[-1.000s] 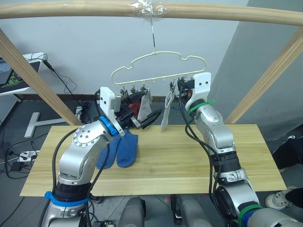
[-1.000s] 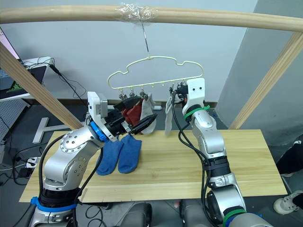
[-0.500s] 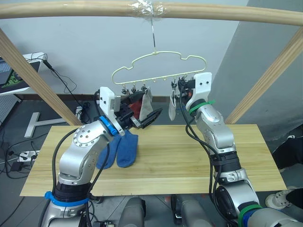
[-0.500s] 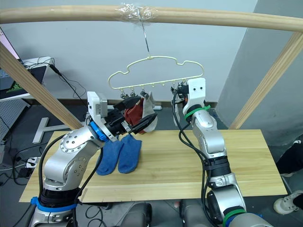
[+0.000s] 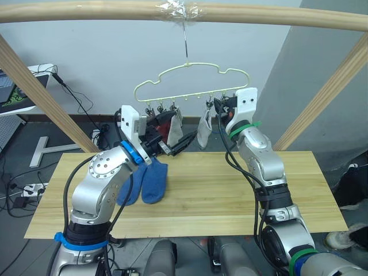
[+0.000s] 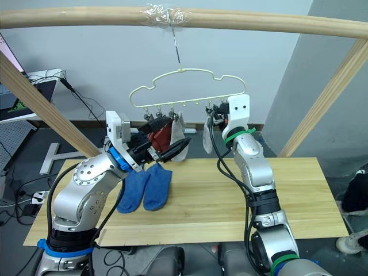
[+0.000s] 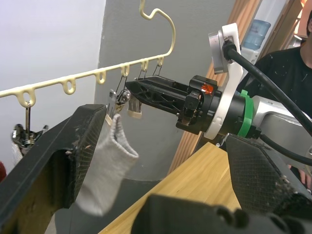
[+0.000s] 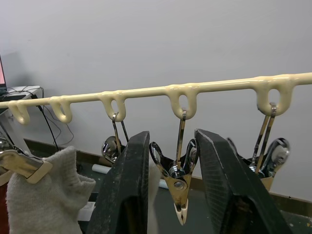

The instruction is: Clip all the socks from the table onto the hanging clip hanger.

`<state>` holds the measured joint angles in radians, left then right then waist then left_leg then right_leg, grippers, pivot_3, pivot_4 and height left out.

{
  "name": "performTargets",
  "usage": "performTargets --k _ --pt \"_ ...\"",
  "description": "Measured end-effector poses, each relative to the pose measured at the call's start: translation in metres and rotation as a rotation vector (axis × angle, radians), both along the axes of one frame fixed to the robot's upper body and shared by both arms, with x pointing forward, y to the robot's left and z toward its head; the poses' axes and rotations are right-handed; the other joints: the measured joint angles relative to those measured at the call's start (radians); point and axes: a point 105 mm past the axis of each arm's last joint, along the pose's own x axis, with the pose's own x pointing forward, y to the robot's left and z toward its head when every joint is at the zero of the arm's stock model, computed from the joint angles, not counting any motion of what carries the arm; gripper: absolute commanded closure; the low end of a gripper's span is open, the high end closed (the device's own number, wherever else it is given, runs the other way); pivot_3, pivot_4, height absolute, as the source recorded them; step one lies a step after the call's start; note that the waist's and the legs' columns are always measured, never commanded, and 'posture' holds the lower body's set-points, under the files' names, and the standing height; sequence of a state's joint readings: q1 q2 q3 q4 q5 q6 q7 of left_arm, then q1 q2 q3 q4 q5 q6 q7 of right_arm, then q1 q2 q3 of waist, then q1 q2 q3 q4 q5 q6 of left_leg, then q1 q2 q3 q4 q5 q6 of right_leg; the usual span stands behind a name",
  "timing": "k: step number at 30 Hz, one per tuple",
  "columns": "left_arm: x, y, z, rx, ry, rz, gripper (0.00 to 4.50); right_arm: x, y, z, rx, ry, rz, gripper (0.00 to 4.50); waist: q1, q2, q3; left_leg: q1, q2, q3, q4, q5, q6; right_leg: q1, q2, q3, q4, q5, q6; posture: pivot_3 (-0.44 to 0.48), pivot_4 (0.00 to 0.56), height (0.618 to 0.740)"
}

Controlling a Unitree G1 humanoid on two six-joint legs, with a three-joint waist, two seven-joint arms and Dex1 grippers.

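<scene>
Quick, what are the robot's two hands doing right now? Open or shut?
Left gripper: open, holding nothing, beside the hanging socks.
Right gripper: open, its fingers either side of a clip on the clip hanger.

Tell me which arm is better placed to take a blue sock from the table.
Left, probably. The left tool is open and empty, on the side of the two blue socks on the table. The right tool is up at the clip hanger, around a clip.

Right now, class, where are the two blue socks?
In the left eye view, the two blue socks lie side by side on the table, on the robot's left, below the left gripper and partly behind its arm.
</scene>
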<state>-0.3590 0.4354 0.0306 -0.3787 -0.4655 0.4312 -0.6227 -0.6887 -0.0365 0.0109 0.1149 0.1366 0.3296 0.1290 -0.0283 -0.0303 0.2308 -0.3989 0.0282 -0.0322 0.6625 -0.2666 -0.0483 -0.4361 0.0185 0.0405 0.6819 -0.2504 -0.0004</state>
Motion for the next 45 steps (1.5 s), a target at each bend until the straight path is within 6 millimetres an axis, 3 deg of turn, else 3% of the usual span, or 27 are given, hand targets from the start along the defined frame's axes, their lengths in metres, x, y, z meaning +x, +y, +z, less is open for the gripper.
performTargets --k 10,17,34,39,45 --pt "0.0 0.0 0.002 0.0 -0.005 -0.002 0.0 0.001 0.001 0.0 -0.002 0.004 0.001 3.02 0.0 0.0 0.0 0.0 0.0 0.0 0.0 0.0 0.0 0.0 0.0 0.0 0.0 0.0 0.0 0.066 0.202 0.74" --pt "0.0 0.0 0.002 0.0 -0.005 -0.002 0.0 0.001 0.0 0.0 -0.003 0.002 0.0 4.48 0.0 0.0 0.0 0.0 0.0 0.0 0.0 0.0 0.0 0.0 0.0 0.0 0.0 0.0 0.0 0.066 0.201 0.74" --pt "-0.001 -0.001 -0.002 -0.002 0.006 -0.009 0.0 0.004 -0.007 0.002 -0.012 0.031 0.042 4.48 0.001 0.0 0.0 0.0 0.0 0.0 0.0 0.0 0.0 0.0 0.0 0.0 0.0 0.0 0.0 0.057 0.193 0.74" --pt "-0.005 0.019 -0.061 0.035 0.195 0.061 0.0 0.001 -0.009 0.002 0.006 0.073 0.083 4.48 0.0 0.0 0.0 0.0 0.0 -0.001 0.0 0.0 0.0 0.0 0.0 -0.001 0.0 0.0 0.0 0.042 0.193 0.74" --pt "0.005 0.064 -0.133 0.201 0.336 0.301 0.0 -0.005 -0.017 0.002 -0.039 0.105 0.14 4.48 0.005 0.0 0.0 0.0 -0.001 0.0 0.0 0.0 0.001 0.0 -0.001 -0.001 0.0 0.0 0.0 0.041 0.193 0.74"
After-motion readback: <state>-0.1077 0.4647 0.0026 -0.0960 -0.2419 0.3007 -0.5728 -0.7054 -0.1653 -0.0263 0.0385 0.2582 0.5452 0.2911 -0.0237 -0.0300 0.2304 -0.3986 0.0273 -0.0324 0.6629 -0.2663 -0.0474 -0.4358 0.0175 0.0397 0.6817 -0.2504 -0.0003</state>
